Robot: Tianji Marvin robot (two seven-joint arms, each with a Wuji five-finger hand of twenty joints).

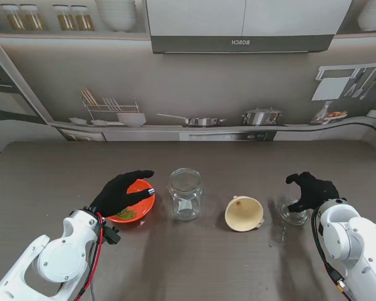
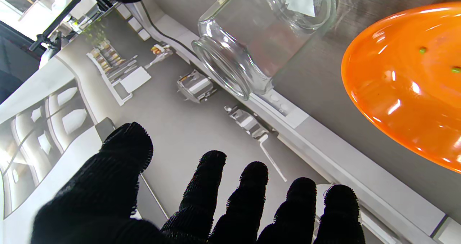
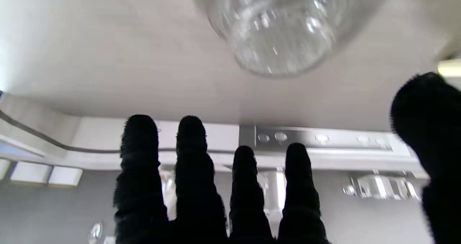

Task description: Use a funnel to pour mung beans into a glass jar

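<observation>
Both robot hands are hovering released: left robot hand (image 1: 121,192) over the orange bowl (image 1: 141,207) left of the glass jar (image 1: 185,193), right robot hand (image 1: 311,190) beyond the funnel (image 1: 244,213). Seating that funnel likely comes next.

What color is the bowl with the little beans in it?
The bowl is bright orange, and the beans inside are green. The stand's view shows it best.

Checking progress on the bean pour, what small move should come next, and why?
Probably move the right hand to the funnel and seat it in the glass jar: the funnel lies on its side on the table, the jar mouth is bare, and the mung beans sit in the orange bowl.
</observation>
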